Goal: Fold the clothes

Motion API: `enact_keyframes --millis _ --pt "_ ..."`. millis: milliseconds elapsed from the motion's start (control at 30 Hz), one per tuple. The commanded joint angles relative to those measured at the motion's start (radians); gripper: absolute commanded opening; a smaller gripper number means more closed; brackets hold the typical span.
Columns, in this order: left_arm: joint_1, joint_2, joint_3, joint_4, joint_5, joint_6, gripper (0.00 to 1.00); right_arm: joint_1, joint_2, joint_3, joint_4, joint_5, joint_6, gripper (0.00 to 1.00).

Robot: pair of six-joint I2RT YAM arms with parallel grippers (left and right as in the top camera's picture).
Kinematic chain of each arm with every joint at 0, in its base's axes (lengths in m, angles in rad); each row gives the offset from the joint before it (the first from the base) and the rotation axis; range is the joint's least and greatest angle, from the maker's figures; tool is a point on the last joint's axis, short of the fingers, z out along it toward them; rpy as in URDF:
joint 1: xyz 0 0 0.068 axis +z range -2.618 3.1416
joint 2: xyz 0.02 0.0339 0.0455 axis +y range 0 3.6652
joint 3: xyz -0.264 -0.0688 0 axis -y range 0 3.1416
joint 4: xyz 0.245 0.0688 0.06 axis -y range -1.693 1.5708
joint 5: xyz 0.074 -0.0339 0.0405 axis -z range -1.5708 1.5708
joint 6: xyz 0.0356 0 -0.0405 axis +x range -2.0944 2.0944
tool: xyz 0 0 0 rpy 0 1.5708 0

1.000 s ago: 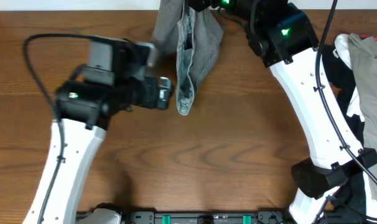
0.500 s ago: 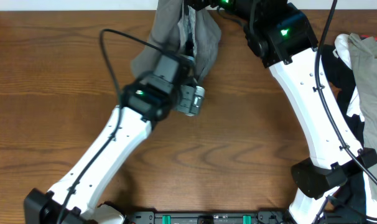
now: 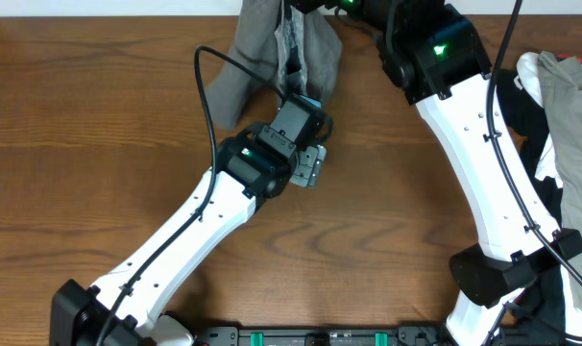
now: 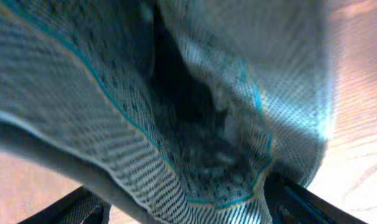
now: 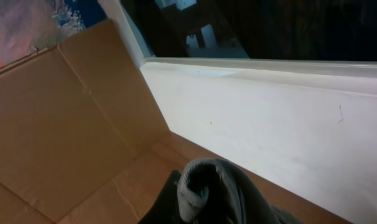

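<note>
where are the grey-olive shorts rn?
Overhead view, top centre at the table's far edge: the shorts hang bunched from the right end effector, with the left end effector just below in frame, at their speckled waistband lining.

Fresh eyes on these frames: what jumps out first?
The grey-olive shorts dangle over the top centre of the table, pinched up by the right tool. Next is the left tool at their lower end, jaws apart, with the speckled lining filling its wrist view. A heap of other garments sits at the right edge.
</note>
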Motion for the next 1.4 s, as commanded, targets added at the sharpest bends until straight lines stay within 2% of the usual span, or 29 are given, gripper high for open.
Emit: enact_keyframes --millis 0,67,133,367,600,767,900,1133,1367 --pt "-0.008 0.01 -0.001 -0.025 -0.019 -0.057 0.86 0.011 -0.029 0.009 0.018 0.027 0.01 0.02" --pt "-0.013 0.001 -0.001 -0.032 -0.019 -0.06 0.9 0.011 -0.029 0.009 0.017 0.032 0.01 0.02" --pt "-0.016 -0.016 -0.001 -0.031 -0.019 -0.06 0.99 0.011 -0.029 0.009 0.008 0.055 0.01 0.02" --pt "-0.021 -0.096 -0.001 -0.027 -0.011 -0.068 0.98 0.011 -0.029 0.009 0.018 0.079 0.011 0.02" --pt "-0.093 -0.106 -0.001 -0.022 -0.032 -0.089 0.98 0.011 -0.029 0.009 0.018 0.101 0.011 0.03" --pt "-0.13 -0.083 -0.002 -0.024 -0.175 -0.21 0.98 0.012 -0.029 0.009 0.018 0.1 0.024 0.03" --pt "-0.131 -0.03 -0.002 -0.023 -0.18 -0.314 0.98 0.012 -0.029 0.009 0.018 0.1 0.029 0.03" --pt "-0.143 0.085 -0.002 0.002 -0.182 -0.366 0.98 0.012 -0.029 0.009 0.018 0.1 0.029 0.03" --pt "-0.162 0.101 -0.002 0.013 -0.23 -0.414 1.0 0.012 -0.029 0.009 0.024 0.1 0.029 0.03"
